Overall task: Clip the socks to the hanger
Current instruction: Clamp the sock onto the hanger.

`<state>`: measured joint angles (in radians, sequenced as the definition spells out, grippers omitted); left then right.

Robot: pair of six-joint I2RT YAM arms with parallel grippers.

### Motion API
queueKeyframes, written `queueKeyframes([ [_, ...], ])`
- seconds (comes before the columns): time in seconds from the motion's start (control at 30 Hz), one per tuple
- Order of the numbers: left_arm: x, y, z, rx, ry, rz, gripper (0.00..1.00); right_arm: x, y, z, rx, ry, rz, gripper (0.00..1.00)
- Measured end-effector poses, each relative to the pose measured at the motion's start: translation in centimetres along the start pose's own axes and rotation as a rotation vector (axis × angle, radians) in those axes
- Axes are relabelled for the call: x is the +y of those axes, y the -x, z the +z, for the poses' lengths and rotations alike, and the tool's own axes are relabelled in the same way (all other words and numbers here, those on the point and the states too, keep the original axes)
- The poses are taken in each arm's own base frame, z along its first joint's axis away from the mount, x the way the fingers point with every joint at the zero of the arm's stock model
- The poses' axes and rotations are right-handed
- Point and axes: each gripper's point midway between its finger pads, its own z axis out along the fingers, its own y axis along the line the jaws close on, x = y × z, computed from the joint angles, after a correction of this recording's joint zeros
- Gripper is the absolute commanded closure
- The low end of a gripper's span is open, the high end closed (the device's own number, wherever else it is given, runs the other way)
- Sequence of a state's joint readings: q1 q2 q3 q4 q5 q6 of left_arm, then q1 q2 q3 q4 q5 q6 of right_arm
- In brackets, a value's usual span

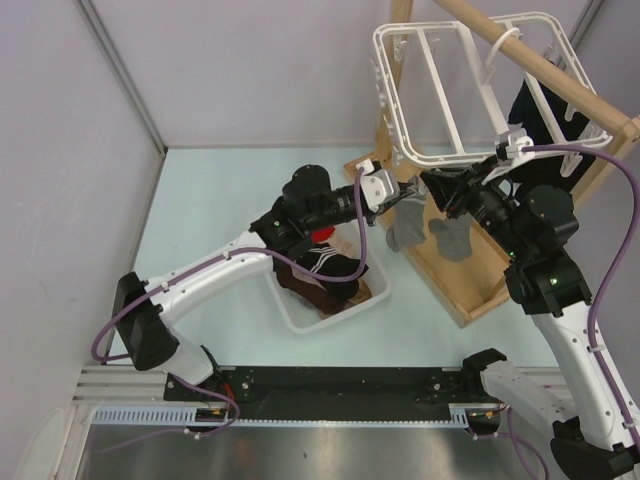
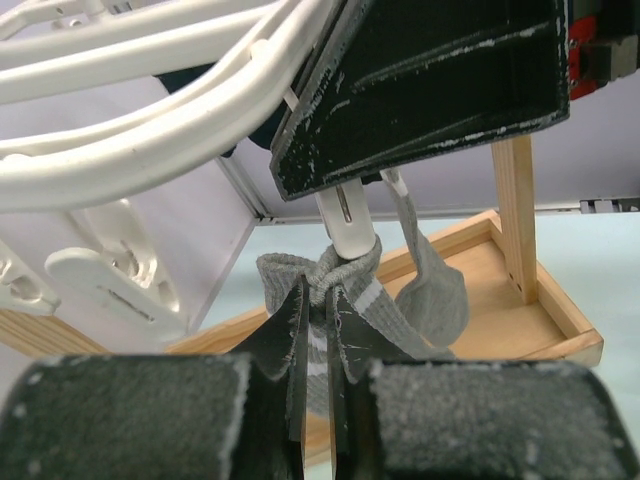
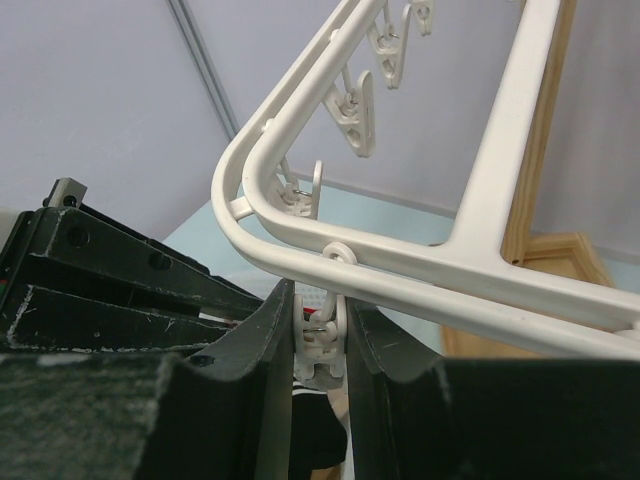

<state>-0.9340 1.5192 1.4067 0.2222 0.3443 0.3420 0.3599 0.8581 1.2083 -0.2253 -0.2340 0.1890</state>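
1 camera sits high behind the arms (image 1: 230, 265) and looks down on the whole table (image 1: 200, 215). 2 more ride on those arms, very close. 1 looks past the left gripper (image 2: 320, 300) at a grey sock (image 2: 372, 300), 1 past the right gripper (image 3: 320, 310) up at a clip (image 3: 320, 348). All 3 show the hanger (image 3: 420, 282).

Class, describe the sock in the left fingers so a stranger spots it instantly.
Find the white hanger on the wooden pole. Two grey socks dangle beneath it; pick the left sock, its white-striped cuff pinched by the left fingers.
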Motion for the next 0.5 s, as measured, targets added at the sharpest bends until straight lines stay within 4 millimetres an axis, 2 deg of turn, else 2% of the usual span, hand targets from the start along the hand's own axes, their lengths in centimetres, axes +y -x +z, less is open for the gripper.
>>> queueKeyframes([
  [0.5,-0.49,0.26,0.11,0.008,-0.015,-0.005,1.0,-0.06,-0.01,0.0,0.0,-0.002,-0.006,0.82],
])
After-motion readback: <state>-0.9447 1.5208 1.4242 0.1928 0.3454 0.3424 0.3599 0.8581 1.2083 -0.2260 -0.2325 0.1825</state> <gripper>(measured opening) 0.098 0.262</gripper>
